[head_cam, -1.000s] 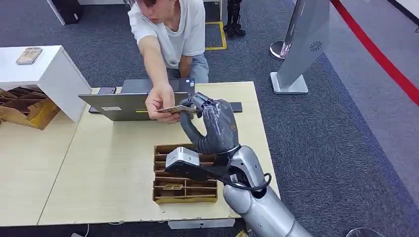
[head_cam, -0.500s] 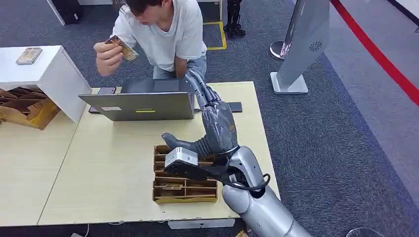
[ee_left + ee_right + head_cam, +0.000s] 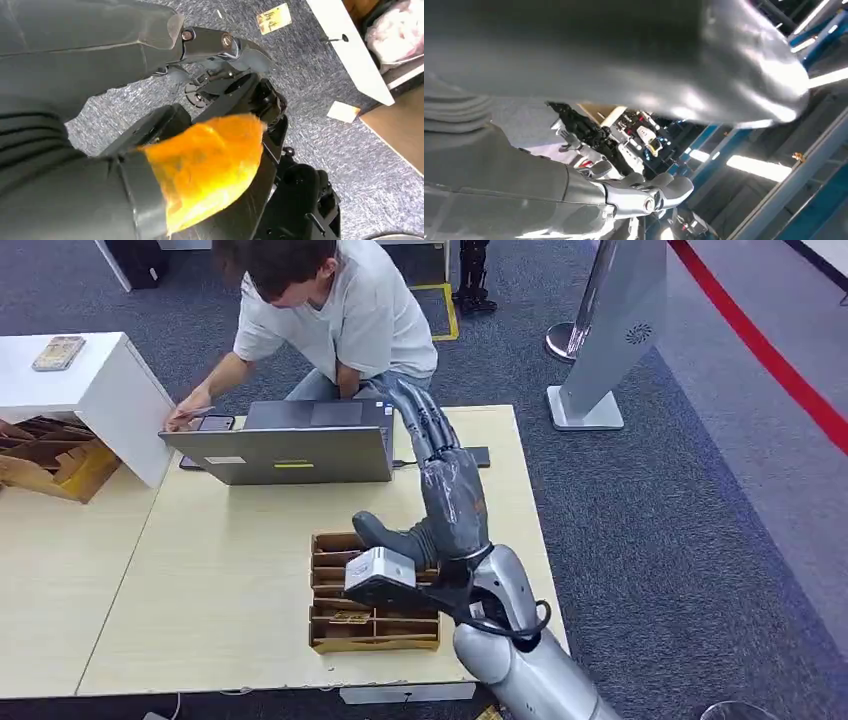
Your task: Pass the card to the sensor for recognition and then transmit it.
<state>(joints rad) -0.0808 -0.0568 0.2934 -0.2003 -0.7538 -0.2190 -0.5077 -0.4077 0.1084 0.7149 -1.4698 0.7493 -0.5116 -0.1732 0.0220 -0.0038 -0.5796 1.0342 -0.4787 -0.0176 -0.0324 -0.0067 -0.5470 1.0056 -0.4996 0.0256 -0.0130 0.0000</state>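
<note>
Card (image 3: 350,618) is what we look for, and we see a small one lying flat in a slot near the front of the brown cardboard box (image 3: 375,645). The box has many slots and sits on the pale desk (image 3: 200,570), close to our side. Our right hand (image 3: 445,490) is up over the desk, just behind the box. Its fingers (image 3: 420,420) point up and away from us, a little apart, and the thumb sticks out to the side toward the box, so this hand is open and holds nothing. The fingertips reach up beside the corner of the grey laptop (image 3: 290,445), which stands at the far side of the desk with its back to us. A person (image 3: 330,310) in a light shirt bends over behind the laptop. One of the person's hands (image 3: 190,418) rests at the far left corner of the laptop, right by a dark phone (image 3: 215,423) lying there; we cannot tell if that hand has a card in it. Our left hand (image 3: 150,150) hangs down over grey carpet, and an orange cover sits on its thumb, and this hand is open too. A white cabinet (image 3: 100,390) stands to the left of the desk.
</note>
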